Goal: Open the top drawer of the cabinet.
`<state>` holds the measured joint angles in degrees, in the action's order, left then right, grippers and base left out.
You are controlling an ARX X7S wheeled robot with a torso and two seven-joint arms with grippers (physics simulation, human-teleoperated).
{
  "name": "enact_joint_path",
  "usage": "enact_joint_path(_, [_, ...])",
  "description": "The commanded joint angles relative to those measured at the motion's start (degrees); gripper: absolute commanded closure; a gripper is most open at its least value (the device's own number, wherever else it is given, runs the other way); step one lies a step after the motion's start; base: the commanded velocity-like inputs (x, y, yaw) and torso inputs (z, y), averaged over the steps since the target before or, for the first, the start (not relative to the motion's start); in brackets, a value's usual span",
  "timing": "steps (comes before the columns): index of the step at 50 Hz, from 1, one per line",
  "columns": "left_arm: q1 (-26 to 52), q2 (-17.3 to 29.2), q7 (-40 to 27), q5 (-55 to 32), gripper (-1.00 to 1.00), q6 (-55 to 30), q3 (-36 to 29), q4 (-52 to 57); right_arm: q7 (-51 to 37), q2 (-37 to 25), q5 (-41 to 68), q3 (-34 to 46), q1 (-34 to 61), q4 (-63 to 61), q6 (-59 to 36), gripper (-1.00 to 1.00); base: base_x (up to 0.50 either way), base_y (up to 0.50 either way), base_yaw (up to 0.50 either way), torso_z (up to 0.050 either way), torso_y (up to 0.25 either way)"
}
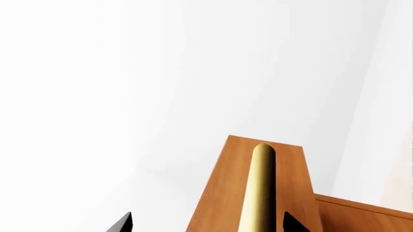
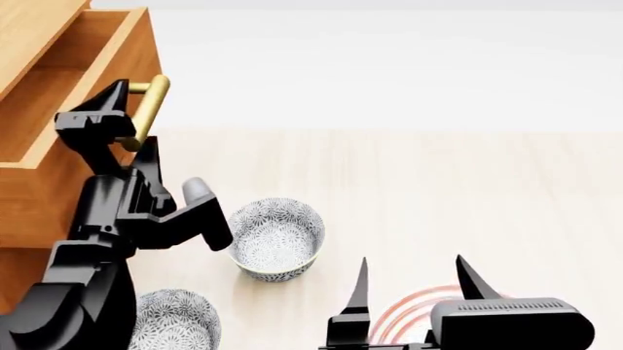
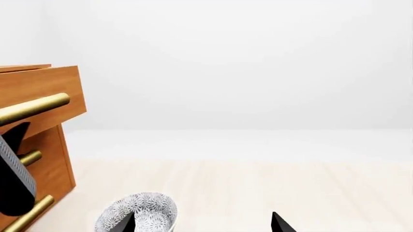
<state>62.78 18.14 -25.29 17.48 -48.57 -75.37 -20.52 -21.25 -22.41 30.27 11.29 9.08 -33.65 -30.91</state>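
The cabinet (image 2: 29,211) stands at the left of the head view. Its top drawer (image 2: 58,87) is pulled out, showing lighter wood inside. The brass bar handle (image 2: 148,109) is on its front. My left gripper (image 2: 131,120) is open, its fingers on either side of the handle. In the left wrist view the handle (image 1: 258,193) runs between the wide-apart tips of the left gripper (image 1: 206,224), closer to one finger. My right gripper (image 2: 412,273) is open and empty, low over the floor. The right wrist view shows the drawer (image 3: 45,87) sticking out.
Two patterned bowls (image 2: 277,237) (image 2: 175,321) sit on the pale floor near my left arm; one bowl (image 3: 139,212) lies by a right gripper (image 3: 201,223) fingertip. A red-ringed plate (image 2: 409,313) lies under the right gripper. Two lower drawer handles (image 3: 29,157) (image 3: 29,215) show below.
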Motion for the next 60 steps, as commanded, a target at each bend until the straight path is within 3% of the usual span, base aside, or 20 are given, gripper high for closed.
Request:
enact_joint_path(1, [0.15,-1.62,1.3,3.41,-1.0,-1.08,0.39,3.11,0.91,0.77,-0.42,-1.28,-0.25,-0.38,0.17,-1.0,0.0,0.0,0.0,0.0,0.0])
enact_joint_path(16, [1.39,-4.38,4.15,5.74,-1.0,-5.27,-2.24,9.42,0.95,0.7,-0.61,-1.02,-0.31,0.45,0.97,-1.0,0.0,0.0,0.0,0.0,0.0])
enact_joint_path(29, [1.29,-2.83,8.25,6.0,-1.0,-11.1,-0.94,21.83,0.71,0.37,0.2,-1.56,-0.3,0.34,0.83,-1.0,0.0,0.0,0.0,0.0,0.0])
enact_joint_path(34, [5.11,-2.75,14.62,6.77,-1.0,-19.69,-0.78,31.97,0.7,0.25,0.25,-1.88,-0.43,0.73,1.22,-1.0,0.0,0.0,0.0,0.0,0.0])
enact_joint_path(42, [12.03,-4.87,27.88,0.71,-1.0,-29.27,6.85,43.88,0.08,-0.23,0.83,-2.28,-0.46,-0.38,0.5,-1.0,0.0,0.0,0.0,0.0,0.0])
enact_joint_path(48, [23.75,-8.12,36.68,-2.87,-1.0,-36.96,14.36,45.0,-0.17,-0.34,1.26,-2.83,-0.69,-0.62,0.67,-1.0,0.0,0.0,0.0,0.0,0.0])
enact_joint_path(53, [26.76,-10.83,43.52,-5.14,-1.0,-41.36,21.96,45.1,-0.32,-0.49,1.67,-3.24,-0.78,-1.03,0.76,-1.0,0.0,0.0,0.0,0.0,0.0])
enact_joint_path(60, [29.02,-14.32,60.9,6.14,-1.0,-41.39,31.89,33.82,-0.48,-0.8,1.09,-2.86,-1.67,-1.7,1.27,-1.0,0.0,0.0,0.0,0.0,0.0])
